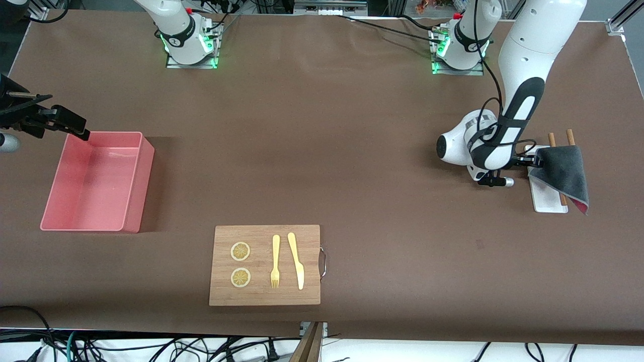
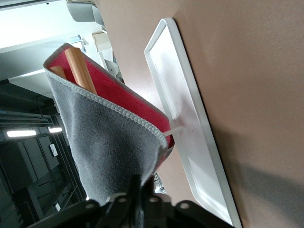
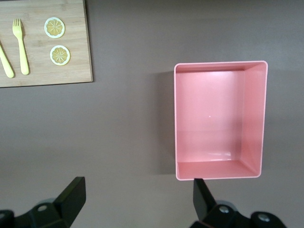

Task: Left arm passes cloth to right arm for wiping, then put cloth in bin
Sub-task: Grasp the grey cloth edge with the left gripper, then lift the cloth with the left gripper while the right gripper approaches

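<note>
The left gripper [image 1: 537, 162], mid-right of the frame, pinches only the cloth's [image 1: 564, 170] edge (the right gripper [image 1: 75, 128] waits open), so lifting may drag the sticks [image 1: 552, 140] off the tray [image 1: 546, 198].

You see a matt brown table cover [image 1: 322, 125], a smooth glossy pink plastic bin [image 1: 133, 193], a grained wooden board [image 1: 261, 291] and a soft, fuzzy grey cloth [image 2: 102, 152] with stitched hems.

A wooden board [image 1: 265, 265] carries lemon slices [image 1: 240, 251], fork [image 1: 275, 261], knife [image 1: 296, 260].
</note>
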